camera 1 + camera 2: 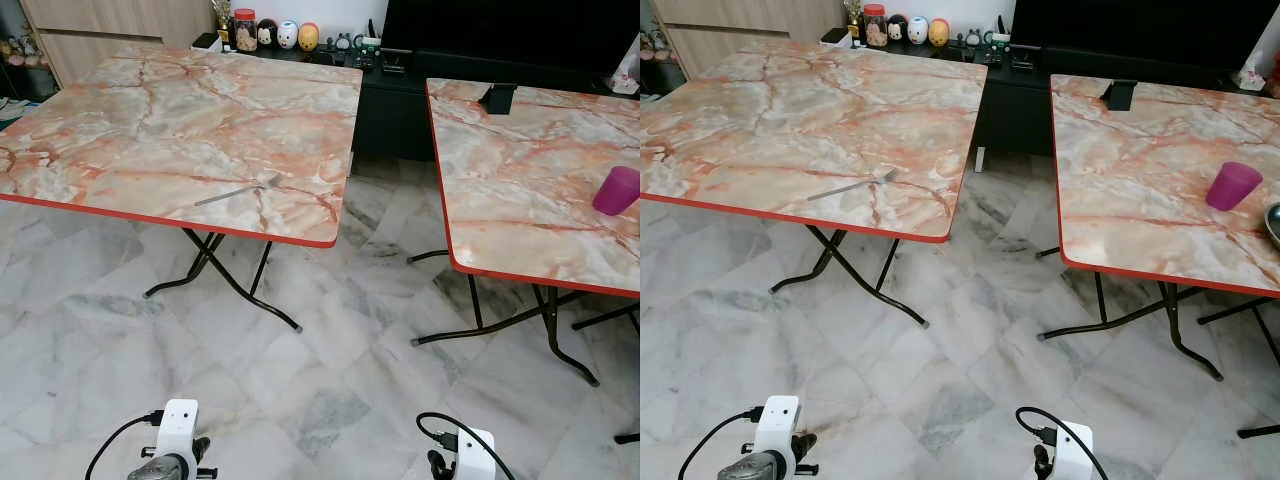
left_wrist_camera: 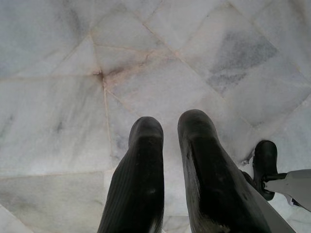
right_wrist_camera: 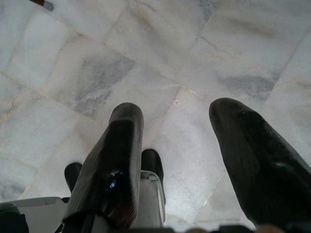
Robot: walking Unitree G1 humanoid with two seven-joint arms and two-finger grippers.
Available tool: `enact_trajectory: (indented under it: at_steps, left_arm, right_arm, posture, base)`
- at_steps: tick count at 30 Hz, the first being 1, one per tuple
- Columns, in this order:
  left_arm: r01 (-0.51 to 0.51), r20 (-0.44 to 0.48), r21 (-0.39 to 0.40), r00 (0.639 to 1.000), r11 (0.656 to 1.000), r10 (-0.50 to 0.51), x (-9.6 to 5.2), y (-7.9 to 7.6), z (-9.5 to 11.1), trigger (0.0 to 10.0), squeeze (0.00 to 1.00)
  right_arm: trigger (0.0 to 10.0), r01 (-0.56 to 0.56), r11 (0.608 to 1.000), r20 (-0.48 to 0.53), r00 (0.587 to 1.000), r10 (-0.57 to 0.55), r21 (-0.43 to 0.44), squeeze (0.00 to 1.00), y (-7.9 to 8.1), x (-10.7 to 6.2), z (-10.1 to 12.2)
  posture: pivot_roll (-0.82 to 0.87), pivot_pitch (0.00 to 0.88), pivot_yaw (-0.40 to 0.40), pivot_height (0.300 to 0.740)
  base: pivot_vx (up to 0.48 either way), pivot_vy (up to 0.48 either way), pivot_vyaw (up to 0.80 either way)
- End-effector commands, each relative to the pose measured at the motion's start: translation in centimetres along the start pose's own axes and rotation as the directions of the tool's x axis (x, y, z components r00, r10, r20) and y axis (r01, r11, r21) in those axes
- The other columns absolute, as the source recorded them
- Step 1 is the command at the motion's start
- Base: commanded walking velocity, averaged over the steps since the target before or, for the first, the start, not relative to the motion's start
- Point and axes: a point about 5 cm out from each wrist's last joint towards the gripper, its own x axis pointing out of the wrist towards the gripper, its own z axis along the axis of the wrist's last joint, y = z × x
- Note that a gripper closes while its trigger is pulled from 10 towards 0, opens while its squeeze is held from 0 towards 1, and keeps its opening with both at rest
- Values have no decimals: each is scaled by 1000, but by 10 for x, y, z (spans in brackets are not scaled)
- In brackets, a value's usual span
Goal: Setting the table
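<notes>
Both arms hung low over the marble floor (image 1: 330,400), short of the two surfaces. The left end effector (image 2: 167,127) pointed down at the tiles with its two fingers nearly together, only a narrow slit between them, and it held nothing. The right end effector (image 3: 187,114) also pointed at the floor, its fingers spread wide apart and empty.

Ahead of the left end effector and well above it stood the left surface (image 1: 120,110), marble-patterned with a red edge, on folding black legs. A fork (image 1: 240,189) lay on it close to the near edge, toward the corner nearest the gap between the two surfaces, well apart from both end effectors. Ahead of the right end effector stood the right surface (image 1: 1120,190), of the same pattern. On it a purple cup (image 1: 1233,186) stood upright near its far right side, and just beyond the cup the dark rim of a bowl (image 1: 1273,224) showed at the picture's edge. A small black stand (image 1: 1120,94) sat toward the back of that surface. Behind both, a dark cabinet (image 1: 400,90) carried jars and small figurines (image 1: 275,33).
</notes>
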Motion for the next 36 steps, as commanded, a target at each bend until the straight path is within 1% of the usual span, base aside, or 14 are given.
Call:
enact_trajectory:
  at_steps: [1,9,10,11,12,13,22,24,26,36]
  left_arm:
    - [-3,-29,6,1000,1000,3,-1,2,-8,10000,0]
    - [-3,-29,6,1000,1000,3,-1,2,-8,10000,0]
    - [-3,-29,6,1000,1000,3,-1,2,-8,10000,0]
    - [-3,-29,6,1000,1000,3,-1,2,-8,10000,0]
    - [6,-29,6,1000,1000,-6,0,-6,-9,10000,0]
    - [22,-25,7,999,1000,-22,1,-21,-10,10000,0]
    - [40,-9,7,999,999,-40,2,-35,-8,10000,0]
    - [32,-13,5,999,999,-32,2,-27,-9,10000,0]
    - [29,-15,5,999,1000,-28,1,-24,-9,10000,0]
    - [25,-9,0,1000,1000,-25,1,-23,-9,10000,0]
  right_arm:
    - [10000,9,1000,2,1000,-9,-7,0,-3,0,1]
    - [10000,9,1000,2,1000,-9,-7,0,-3,0,1]
    - [10000,10,1000,-2,1000,-10,-9,0,-3,0,1]
    - [10000,10,1000,-2,1000,-10,-9,0,-3,0,1]
    - [10000,9,1000,-1,1000,-9,-5,0,-3,0,0]
    - [10000,7,1000,1,1000,-7,1,0,-3,0,0]
    - [10000,4,1000,0,1000,-4,0,0,-2,0,-1]
    - [10000,4,1000,-1,1000,-4,0,0,-2,0,-1]
    - [10000,4,1000,-1,1000,-4,0,0,-2,0,-1]
    - [10000,3,1000,-1,1000,-3,1,0,-2,0,0]
  posture:
    - [28,0,-36,740]
    - [28,0,-36,740]
    - [0,0,0,740]
    - [0,0,0,740]
    - [29,0,-38,740]
    - [29,0,-38,740]
    - [29,0,-38,740]
    - [30,0,-38,740]
    - [30,0,-38,740]
    - [30,0,-38,740]
  base:
    - [0,0,0]
    - [0,0,0]
    - [0,0,0]
    - [0,0,0]
    - [0,0,0]
    - [0,0,0]
    - [0,0,0]
    - [0,0,0]
    - [0,0,0]
    - [0,0,0]
